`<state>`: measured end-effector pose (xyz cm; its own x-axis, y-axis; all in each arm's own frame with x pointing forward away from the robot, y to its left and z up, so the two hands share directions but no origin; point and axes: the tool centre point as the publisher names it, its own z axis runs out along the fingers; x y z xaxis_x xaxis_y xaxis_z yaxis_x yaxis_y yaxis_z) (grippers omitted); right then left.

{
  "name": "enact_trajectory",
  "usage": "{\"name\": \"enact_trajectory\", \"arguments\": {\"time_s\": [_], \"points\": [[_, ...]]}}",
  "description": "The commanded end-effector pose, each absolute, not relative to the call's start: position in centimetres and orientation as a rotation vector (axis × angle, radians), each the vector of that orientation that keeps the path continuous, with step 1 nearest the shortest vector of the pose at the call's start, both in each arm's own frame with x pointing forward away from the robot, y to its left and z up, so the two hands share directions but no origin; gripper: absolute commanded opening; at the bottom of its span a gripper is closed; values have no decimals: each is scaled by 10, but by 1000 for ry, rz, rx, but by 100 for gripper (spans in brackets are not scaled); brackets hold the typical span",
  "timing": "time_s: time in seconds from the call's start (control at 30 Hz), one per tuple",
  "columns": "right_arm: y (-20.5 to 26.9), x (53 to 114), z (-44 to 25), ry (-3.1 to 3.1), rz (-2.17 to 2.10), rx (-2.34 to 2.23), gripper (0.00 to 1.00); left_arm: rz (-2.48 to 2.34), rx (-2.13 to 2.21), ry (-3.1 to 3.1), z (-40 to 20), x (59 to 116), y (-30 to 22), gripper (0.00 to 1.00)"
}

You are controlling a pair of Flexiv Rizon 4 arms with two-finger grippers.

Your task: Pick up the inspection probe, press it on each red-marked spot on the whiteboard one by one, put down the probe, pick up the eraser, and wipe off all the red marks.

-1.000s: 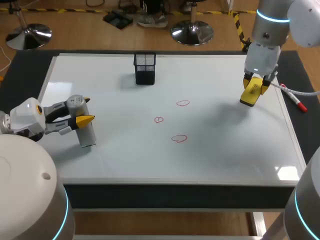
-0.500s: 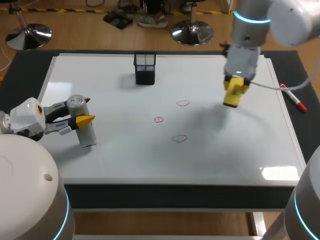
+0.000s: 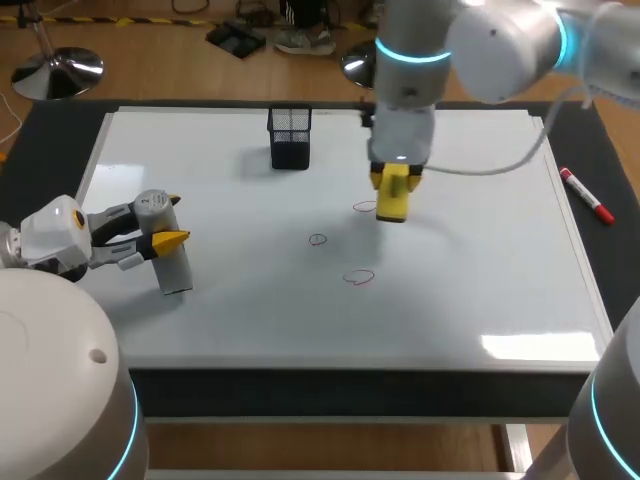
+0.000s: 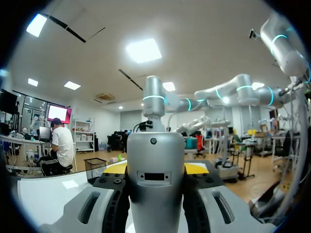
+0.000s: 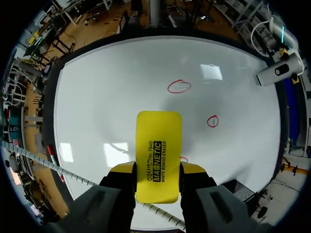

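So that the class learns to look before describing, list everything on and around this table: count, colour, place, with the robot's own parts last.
board: one, white, covers most of the table
table: one, black, shows around the board
marks: three, red rings, mid-board
holder: one, black mesh, far side of board
marker: one, red and white, on table right of board
probe: one, grey, at board's left, in left tool
eraser: one, yellow, in right tool, beside the farthest mark
left tool: one, yellow-tipped, shut on probe
right tool: one, yellow-tipped, shut on eraser
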<state>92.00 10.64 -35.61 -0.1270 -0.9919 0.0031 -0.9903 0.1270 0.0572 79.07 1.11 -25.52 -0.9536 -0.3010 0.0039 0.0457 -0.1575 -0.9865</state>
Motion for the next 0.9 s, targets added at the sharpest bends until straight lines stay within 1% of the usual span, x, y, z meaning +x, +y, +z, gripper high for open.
{"name": "enact_trajectory", "arguments": {"time_s": [0.03, 0.27, 0.63, 0.9], "points": [[144, 920, -366, -2244, 25, 2034, 0, -2210, -293, 1871, -254, 790, 11, 0], [180, 913, -381, -2185, 6, 2087, 0, -2210, -293, 1871, -254, 790, 11, 0], [216, 913, -388, -2166, 20, 2132, 0, -2210, -293, 1871, -254, 790, 11, 0], [233, 905, -397, -2160, 27, 2153, 0, -2210, -293, 1871, -254, 790, 11, 0]]}}
